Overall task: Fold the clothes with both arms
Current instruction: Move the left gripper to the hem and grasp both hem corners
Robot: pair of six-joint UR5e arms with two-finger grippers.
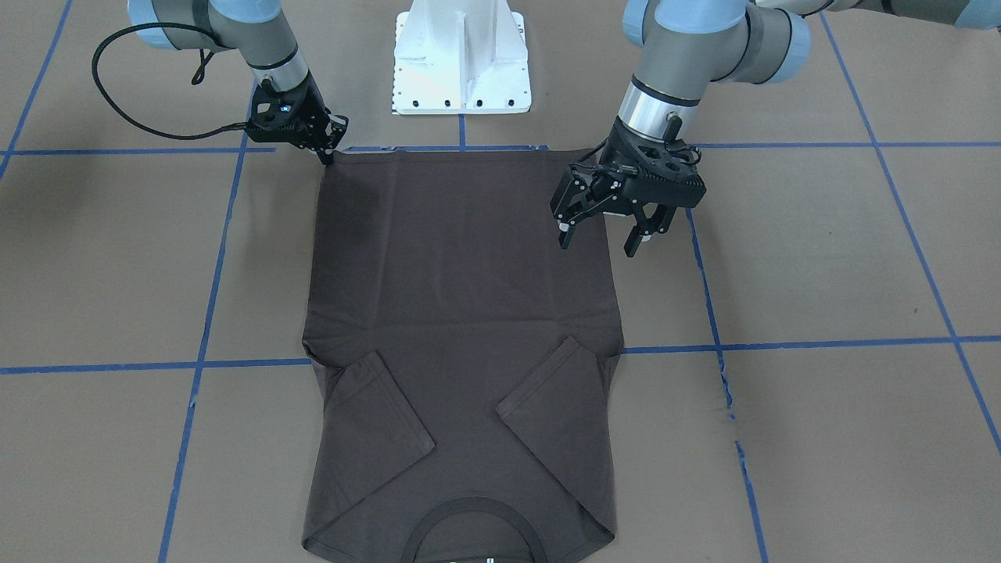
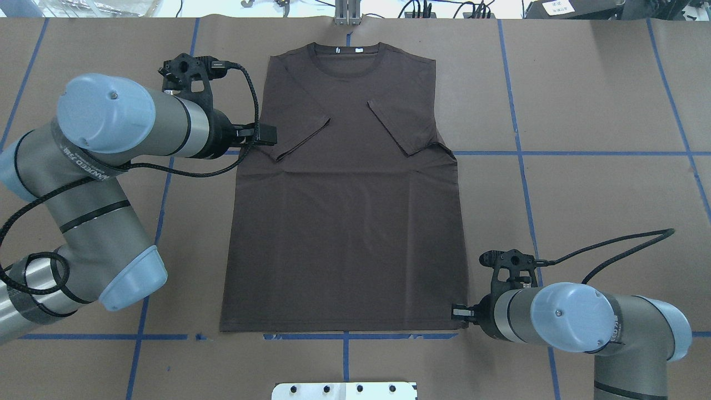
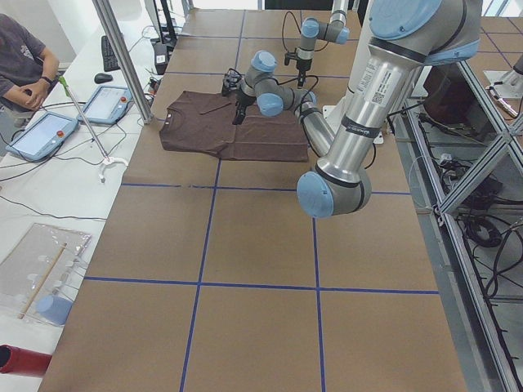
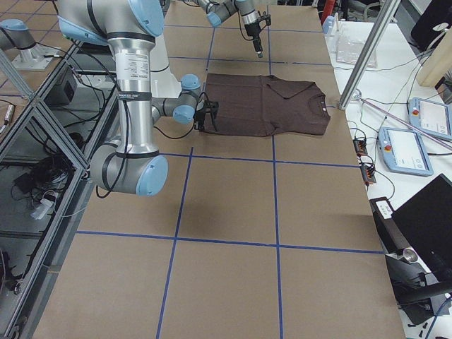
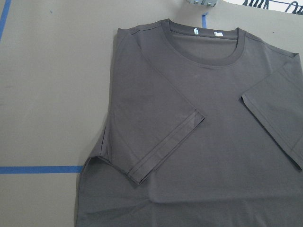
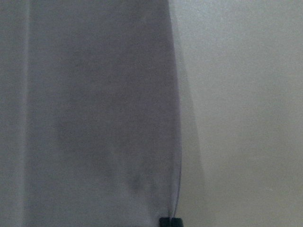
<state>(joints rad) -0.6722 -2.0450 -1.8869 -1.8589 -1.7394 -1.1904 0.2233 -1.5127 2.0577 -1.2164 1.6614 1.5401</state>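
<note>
The dark brown T-shirt [image 1: 461,313] lies flat on the brown table, both sleeves [image 1: 383,414] folded in over its chest and the collar [image 2: 348,55] at the far side. My left gripper [image 1: 598,246] hangs open well above the shirt's side edge, about a third of the way from hem to sleeve, with nothing between its fingers. My right gripper [image 1: 327,155] is down at the other hem corner, fingers together on the cloth. The right wrist view shows a dark fingertip [image 6: 170,221] at the shirt's edge [image 6: 176,118]. The left wrist view holds the shirt [image 5: 199,118] and part of the table.
The white pedestal base [image 1: 461,62] stands just behind the hem. Blue tape lines [image 1: 821,344] cross the brown table cover. A side bench with tablets [image 3: 41,135] and a seated person [image 3: 20,65] runs along the table's far edge.
</note>
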